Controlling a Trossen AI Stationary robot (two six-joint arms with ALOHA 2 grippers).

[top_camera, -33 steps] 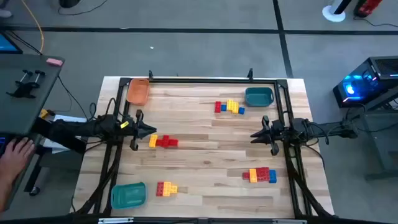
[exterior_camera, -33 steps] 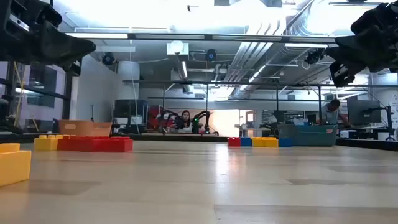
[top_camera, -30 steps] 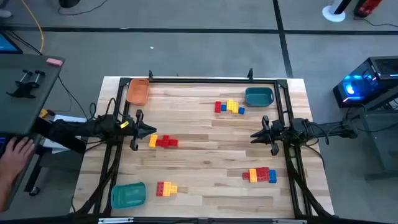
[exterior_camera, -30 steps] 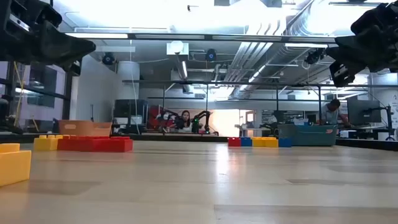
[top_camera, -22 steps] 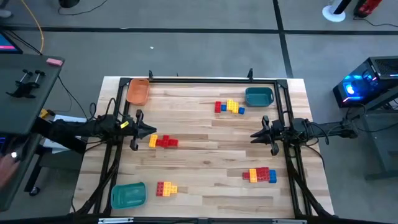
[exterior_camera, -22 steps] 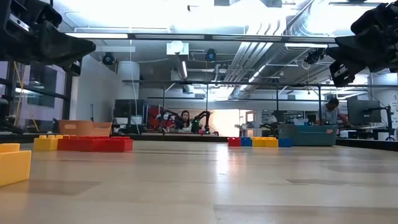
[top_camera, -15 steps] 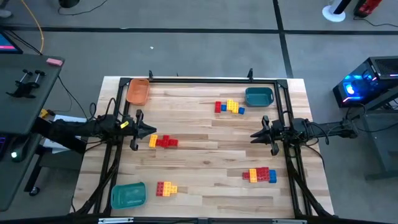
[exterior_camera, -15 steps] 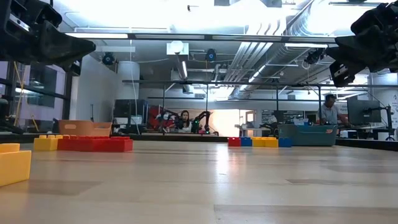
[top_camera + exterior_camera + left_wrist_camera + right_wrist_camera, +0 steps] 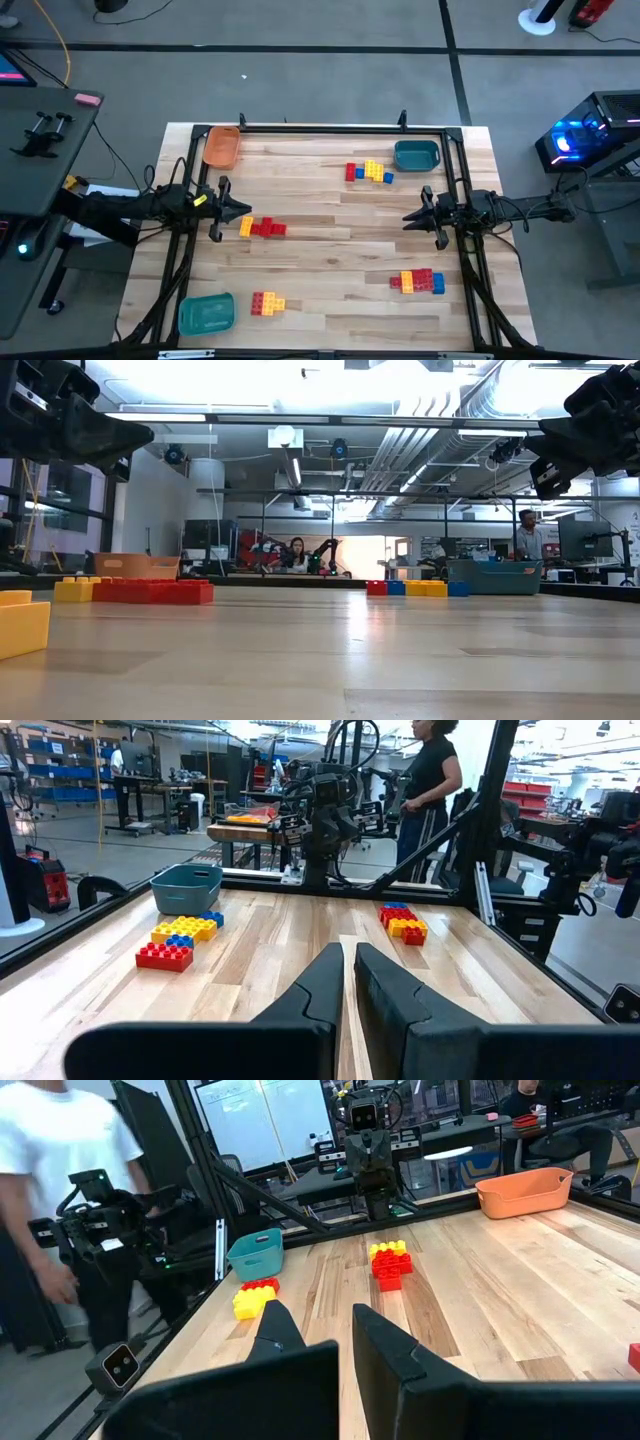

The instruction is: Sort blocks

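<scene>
Four clumps of red, yellow and blue studded blocks lie on the wooden table: one (image 9: 264, 228) just in front of my left gripper, one (image 9: 369, 172) beside the far teal tray, one (image 9: 417, 282) at the near right, one (image 9: 267, 302) at the near left. My left gripper (image 9: 245, 211) hovers shut and empty at the table's left, pointing right; its fingers show almost closed in the left wrist view (image 9: 346, 960). My right gripper (image 9: 408, 215) hovers at the right, pointing left, slightly open and empty (image 9: 318, 1312).
An orange tray (image 9: 221, 147) sits at the far left corner, a teal tray (image 9: 416, 155) at the far right, another teal tray (image 9: 207, 313) at the near left. A dark frame (image 9: 320, 128) borders the table. A person (image 9: 60, 1200) stands beyond the table's left.
Both grippers and all blocks have kept still. A person's hand at the high view's left edge, off the table, has drawn out of the picture.
</scene>
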